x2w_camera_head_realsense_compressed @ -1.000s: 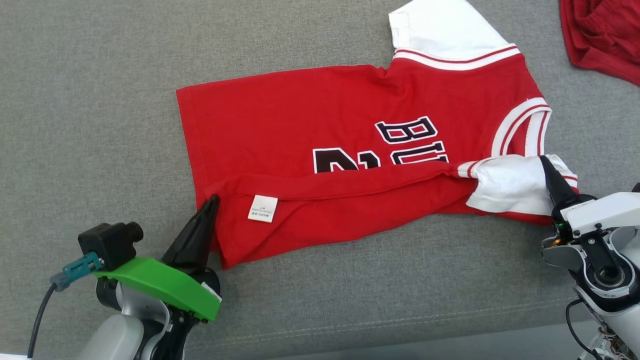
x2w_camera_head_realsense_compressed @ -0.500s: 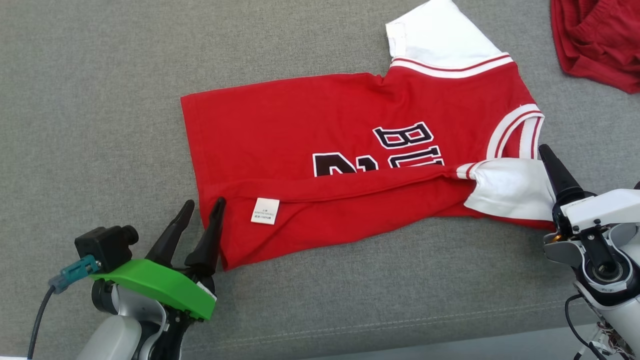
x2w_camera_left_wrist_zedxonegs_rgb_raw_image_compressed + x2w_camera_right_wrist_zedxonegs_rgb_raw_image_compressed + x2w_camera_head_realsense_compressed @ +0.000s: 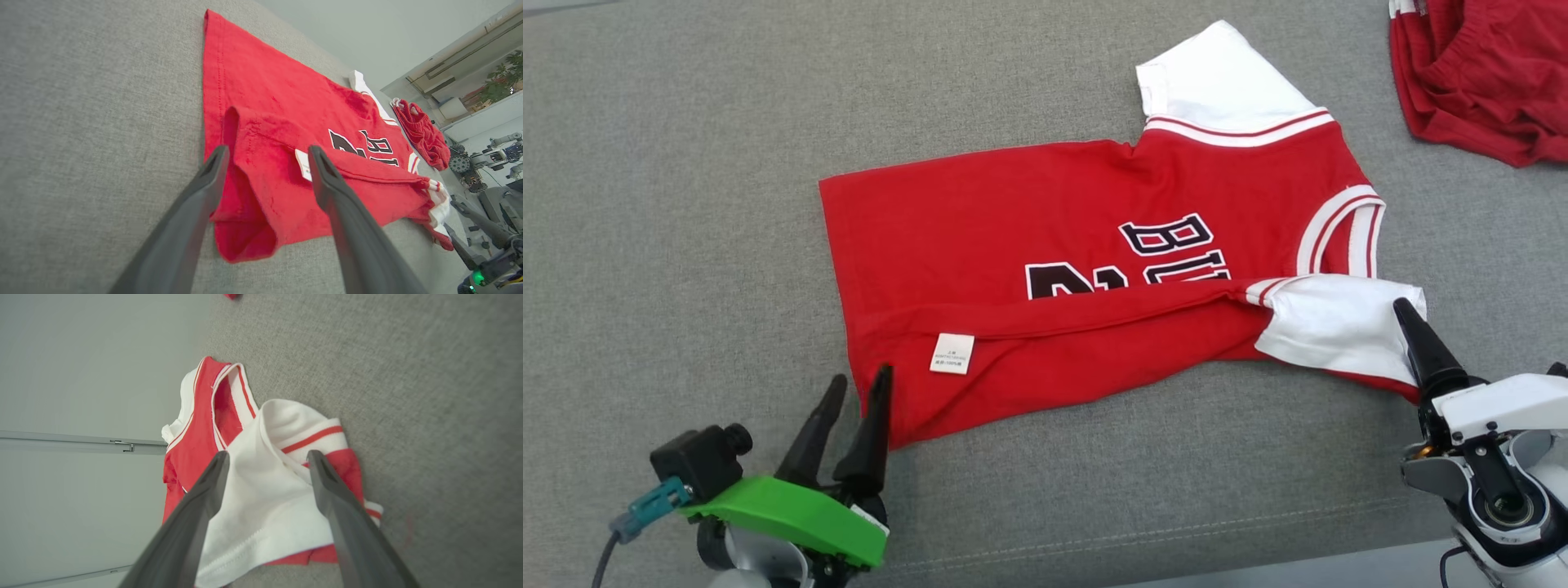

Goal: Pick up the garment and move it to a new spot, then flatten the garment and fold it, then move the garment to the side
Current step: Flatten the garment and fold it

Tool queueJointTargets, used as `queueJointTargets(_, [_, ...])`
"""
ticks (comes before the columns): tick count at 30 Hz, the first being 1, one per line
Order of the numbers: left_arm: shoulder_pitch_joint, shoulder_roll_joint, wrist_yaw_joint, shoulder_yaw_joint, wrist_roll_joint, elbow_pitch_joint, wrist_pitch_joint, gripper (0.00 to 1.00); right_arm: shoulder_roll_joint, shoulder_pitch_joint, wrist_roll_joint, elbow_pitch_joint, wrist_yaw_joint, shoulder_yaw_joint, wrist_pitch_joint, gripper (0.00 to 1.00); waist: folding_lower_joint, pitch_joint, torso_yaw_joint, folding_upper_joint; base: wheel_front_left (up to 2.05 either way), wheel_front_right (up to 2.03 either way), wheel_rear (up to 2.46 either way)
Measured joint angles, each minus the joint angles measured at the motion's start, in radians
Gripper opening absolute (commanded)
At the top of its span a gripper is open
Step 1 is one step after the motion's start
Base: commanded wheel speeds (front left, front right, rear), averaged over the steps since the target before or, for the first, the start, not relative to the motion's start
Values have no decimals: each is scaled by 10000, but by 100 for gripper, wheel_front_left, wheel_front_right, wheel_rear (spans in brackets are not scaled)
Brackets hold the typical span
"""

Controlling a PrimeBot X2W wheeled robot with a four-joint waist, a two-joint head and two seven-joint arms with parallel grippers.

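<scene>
Red knit jersey (image 3: 1054, 237) lies flat on coarse grey woven upholstery (image 3: 686, 204), its near edge folded over lengthwise. Left gripper (image 3: 862, 374) stands parted at the hem corner, right gripper (image 3: 268, 455) parted over the near white sleeve (image 3: 1331, 327); neither grasps cloth.

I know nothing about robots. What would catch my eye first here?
A red jersey with black lettering lies on the grey cushion, its near edge folded over. The left pincer stands open at its hem corner, the right pincer open at a white sleeve. A second red garment lies far off to the right.
</scene>
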Motion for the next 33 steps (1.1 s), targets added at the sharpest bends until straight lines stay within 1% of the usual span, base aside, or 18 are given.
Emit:
queueJointTargets(3, [250,-157,2,-228,-205,-127,13,100,153,280,-2,-138,0,-86,-13,100,0,-37,-30,0,0,0,0])
queueJointTargets(8, [594,-155,88,-272,-230,-224,35,100,357,508,-211,-232,0,-56,-13,100,0,-99,-105,0,0,0,0])
queueJointTargets(10, [705,-167,88,-397,-247,-322,48,100,431,691,-282,-280,0,-251,-13,100,0,-155,-139,0,0,0,0])
queueJointTargets(13, [842,-353,86,-683,-395,-543,157,100,485,1068,-370,-546,-8,-527,-13,100,0,-198,-182,0,0,0,0])
queueJointTargets(16, [854,-378,84,-857,-395,-558,274,100,616,1269,-376,-679,-8,-738,-13,100,0,-202,-208,0,0,0,0])
queueJointTargets(20, [861,-474,84,-832,-552,-512,311,100,788,1570,-324,-817,-8,-669,-15,100,0,-158,-269,0,0,0,0])
queueJointTargets(25, [815,-470,84,-823,-581,-355,322,100,913,1975,-320,-708,-10,-635,-15,100,0,-40,-318,0,0,0,0])
queueJointTargets(33, [693,-435,84,-731,-575,-359,326,100,1093,1969,-391,-752,-8,-857,-15,100,0,216,-408,0,0,0,0])
